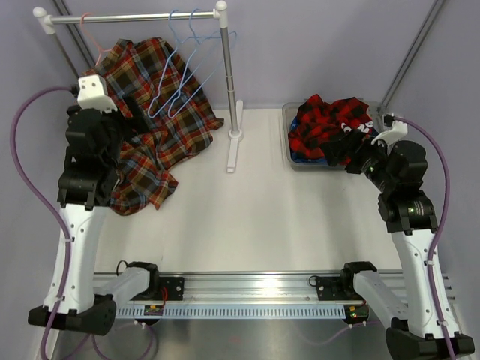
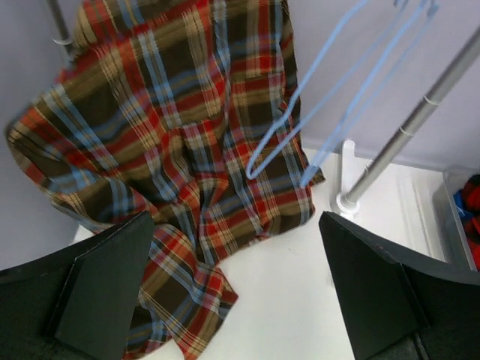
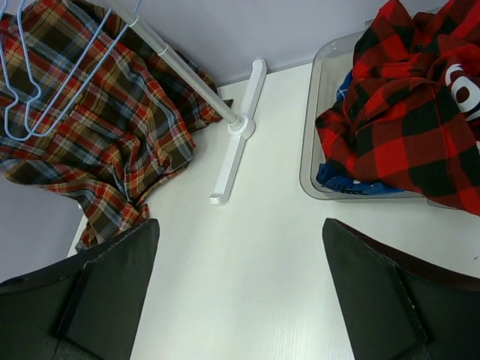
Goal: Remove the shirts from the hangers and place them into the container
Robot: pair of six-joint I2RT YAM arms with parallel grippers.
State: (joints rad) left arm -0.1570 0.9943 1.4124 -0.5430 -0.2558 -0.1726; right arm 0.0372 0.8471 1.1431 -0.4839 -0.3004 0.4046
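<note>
The container (image 1: 289, 142) is sitting at the far right of the table (image 1: 247, 217), and it is holding two shirts: the red-and-black shirt (image 1: 330, 124) is lying heaped on top, bulging above the rim, while the blue shirt (image 3: 349, 184) is showing only as a small patch beneath it at the container's near left corner. The right pincer (image 3: 240, 225) is hovering just beside the container's near edge, over bare table, with its jaws standing wide apart and nothing between them. The brown shirt (image 1: 161, 135) is outside the container, well apart from it on the left: it is draping down from the left part of the rack (image 1: 229, 82), below the pink-red hanger (image 1: 94, 37), and its lower part is bunching on the table; whether it is on that hanger's wire is hard to tell. The two light blue hangers (image 1: 184, 67) are hanging bare from the rail in front of it. The left pincer (image 2: 236, 221) is facing the brown shirt, its jaws also spread wide and gripping nothing.
</note>
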